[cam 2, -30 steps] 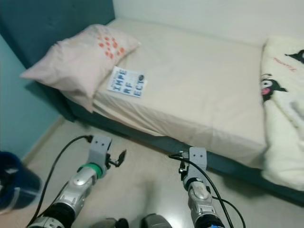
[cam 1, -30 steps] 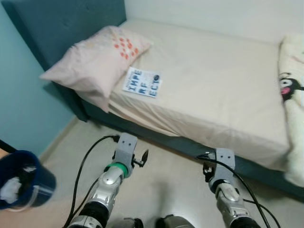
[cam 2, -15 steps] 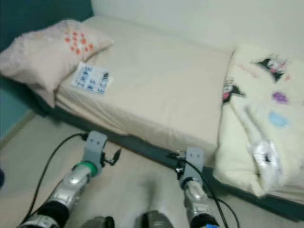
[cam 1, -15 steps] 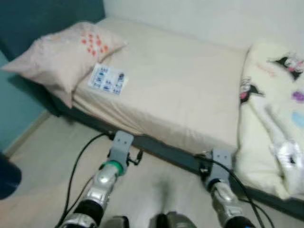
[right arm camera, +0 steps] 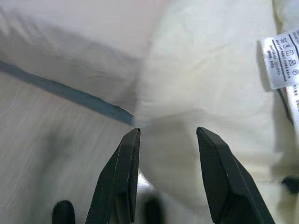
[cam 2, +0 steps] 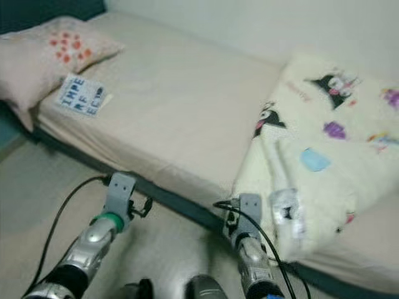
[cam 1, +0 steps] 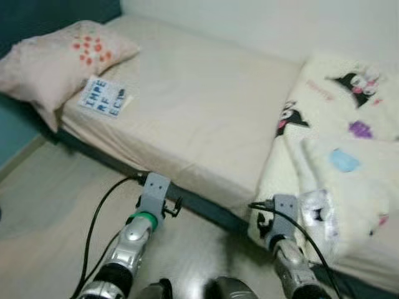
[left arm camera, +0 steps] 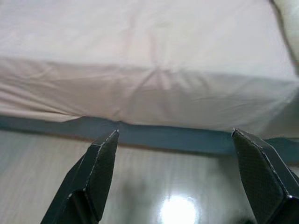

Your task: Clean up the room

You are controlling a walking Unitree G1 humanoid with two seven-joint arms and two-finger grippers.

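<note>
Pillow: the pillow (cam 1: 59, 59) is seen far ahead-left of the left end effector.
Card: a printed card (cam 1: 103, 99) is laid just beside it.
Left end effector (left arm camera: 184, 179): fingers held wide apart, facing the bed (cam 1: 193, 112) edge.
Right end effector (right arm camera: 170, 175): fingers parted, empty, pointed at the blanket (cam 1: 340, 162) draped over the bed edge just ahead.

A big bed (cam 1: 206, 118) with a pale sheet stands against a white wall (cam 1: 280, 25). Its base (left arm camera: 154, 135) is dark blue-green. The headboard (cam 1: 56, 9) behind the bed is dark teal. The floor (cam 1: 50, 199) is light and shiny, and a bright spot of light (left arm camera: 177, 212) shows on it.
</note>
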